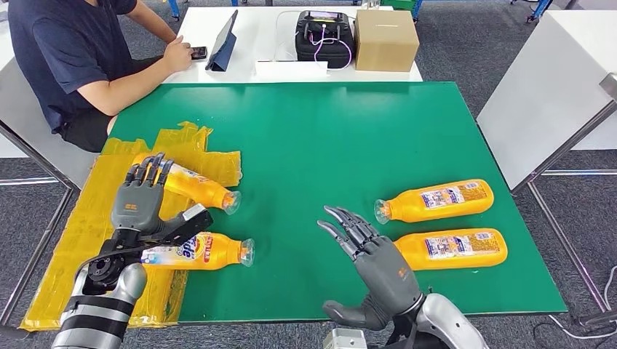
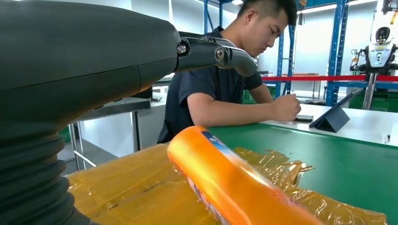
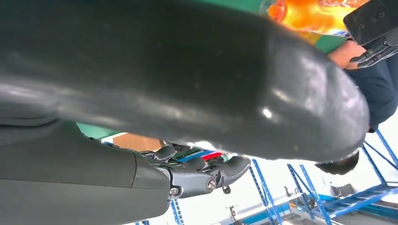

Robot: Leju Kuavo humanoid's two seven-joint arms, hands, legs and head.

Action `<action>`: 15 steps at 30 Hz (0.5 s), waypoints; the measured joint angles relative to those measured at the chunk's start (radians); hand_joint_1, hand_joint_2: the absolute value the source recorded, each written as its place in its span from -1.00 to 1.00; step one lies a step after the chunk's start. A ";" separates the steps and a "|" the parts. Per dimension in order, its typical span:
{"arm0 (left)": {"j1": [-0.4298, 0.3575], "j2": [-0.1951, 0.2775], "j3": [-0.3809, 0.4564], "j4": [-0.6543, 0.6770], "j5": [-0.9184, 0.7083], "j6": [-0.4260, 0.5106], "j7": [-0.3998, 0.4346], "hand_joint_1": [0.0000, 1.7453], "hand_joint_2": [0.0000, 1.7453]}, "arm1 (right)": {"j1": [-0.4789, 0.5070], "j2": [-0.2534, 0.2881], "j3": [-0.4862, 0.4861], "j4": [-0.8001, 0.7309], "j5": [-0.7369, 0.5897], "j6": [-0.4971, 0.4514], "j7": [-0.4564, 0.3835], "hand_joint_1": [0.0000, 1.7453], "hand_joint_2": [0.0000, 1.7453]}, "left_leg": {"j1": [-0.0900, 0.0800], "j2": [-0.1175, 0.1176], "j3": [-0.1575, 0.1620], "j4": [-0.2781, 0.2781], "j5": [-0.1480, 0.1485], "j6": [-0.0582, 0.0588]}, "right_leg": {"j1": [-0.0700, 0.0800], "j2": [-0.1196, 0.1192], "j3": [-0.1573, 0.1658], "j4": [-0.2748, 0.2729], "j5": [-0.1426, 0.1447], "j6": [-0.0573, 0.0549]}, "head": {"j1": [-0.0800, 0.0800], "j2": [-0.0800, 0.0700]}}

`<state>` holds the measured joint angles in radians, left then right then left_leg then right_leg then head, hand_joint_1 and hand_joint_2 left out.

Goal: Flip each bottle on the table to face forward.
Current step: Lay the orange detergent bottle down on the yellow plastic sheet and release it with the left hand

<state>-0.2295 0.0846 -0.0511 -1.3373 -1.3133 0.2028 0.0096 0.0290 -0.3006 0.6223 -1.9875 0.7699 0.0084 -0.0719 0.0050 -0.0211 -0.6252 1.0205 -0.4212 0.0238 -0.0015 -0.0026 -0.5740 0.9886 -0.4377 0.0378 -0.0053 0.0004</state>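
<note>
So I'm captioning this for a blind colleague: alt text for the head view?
Four orange bottles lie on a green table; the left hand hovers over one bottle, the right hand hovers open. A person sits behind.

On the bottle [image 1: 196, 251] at lower left of the head view, partly covered by the left hand [image 1: 142, 200], blue letters on the white label read "de"; the start of the word is hidden. The two bottles at right [image 1: 436, 201] [image 1: 451, 248] carry white labels with print too small to read. An orange mark on the back of each hand is illegible.
</note>
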 joint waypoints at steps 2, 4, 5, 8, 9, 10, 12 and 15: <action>0.001 -0.002 0.004 -0.008 0.046 -0.008 -0.011 -1.00 -1.00 | 0.001 0.000 0.001 0.000 0.008 -0.001 0.005 -1.00 -1.00 | 0.000 0.000 0.000 0.000 0.000 0.000 | 0.000 0.000 0.000 0.000 0.000 0.000 | 0.000 0.000; 0.008 -0.012 0.018 -0.034 0.154 -0.013 -0.036 -1.00 -1.00 | 0.010 -0.001 -0.001 -0.003 0.024 -0.004 0.013 -1.00 -0.50 | 0.000 0.000 0.000 0.000 0.000 0.000 | 0.000 0.000 0.000 0.000 0.000 0.000 | 0.000 0.000; 0.014 -0.020 0.029 -0.054 0.215 -0.013 -0.049 -1.00 -1.00 | 0.018 -0.003 -0.003 -0.007 0.033 -0.007 0.016 -1.00 0.00 | 0.000 0.000 0.000 0.000 0.000 0.000 | 0.000 0.000 0.000 0.000 0.000 0.000 | 0.000 0.000; 0.041 -0.050 0.066 -0.135 0.413 -0.018 -0.100 -1.00 -1.00 | 0.052 -0.013 -0.016 -0.022 0.072 -0.031 0.020 -1.00 1.00 | 0.000 0.000 -0.001 0.000 -0.001 0.000 | 0.000 0.000 -0.001 0.000 0.000 0.000 | 0.000 0.000; 0.055 -0.063 0.081 -0.169 0.510 -0.022 -0.127 -1.00 -1.00 | 0.070 -0.019 -0.024 -0.029 0.092 -0.049 0.025 -1.00 1.00 | 0.000 0.000 -0.001 0.000 -0.001 0.000 | 0.000 0.000 -0.001 0.000 0.000 0.000 | 0.000 0.000; 0.074 -0.078 0.098 -0.210 0.626 -0.031 -0.156 -1.00 -1.00 | 0.093 -0.030 -0.034 -0.038 0.110 -0.072 0.032 -1.00 1.00 | -0.001 0.000 -0.001 0.000 -0.001 0.000 | -0.001 0.000 -0.001 0.000 0.000 0.001 | 0.000 0.000; 0.126 -0.106 0.130 -0.305 0.863 -0.069 -0.199 -1.00 -1.00 | 0.154 -0.063 -0.065 -0.061 0.129 -0.129 0.053 -1.00 1.00 | -0.001 -0.001 -0.001 0.000 -0.002 0.001 | -0.001 0.000 -0.001 0.000 -0.001 0.001 | 0.000 0.000; 0.220 -0.130 0.156 -0.446 1.091 -0.129 -0.226 -1.00 -1.00 | 0.258 -0.134 -0.135 -0.098 0.118 -0.206 0.073 -1.00 1.00 | -0.002 0.000 -0.002 0.000 -0.004 0.002 | -0.002 0.000 -0.001 -0.001 -0.002 0.002 | 0.000 0.000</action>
<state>-0.0100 -0.0449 0.1045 -1.7828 -0.2228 0.0733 -0.2165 0.2869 -0.4351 0.4873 -2.0853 0.8883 -0.1979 0.0012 0.0027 -0.0213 -0.6267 1.0205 -0.4256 0.0260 -0.0040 -0.0025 -0.5754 0.9880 -0.4399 0.0396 -0.0053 0.0004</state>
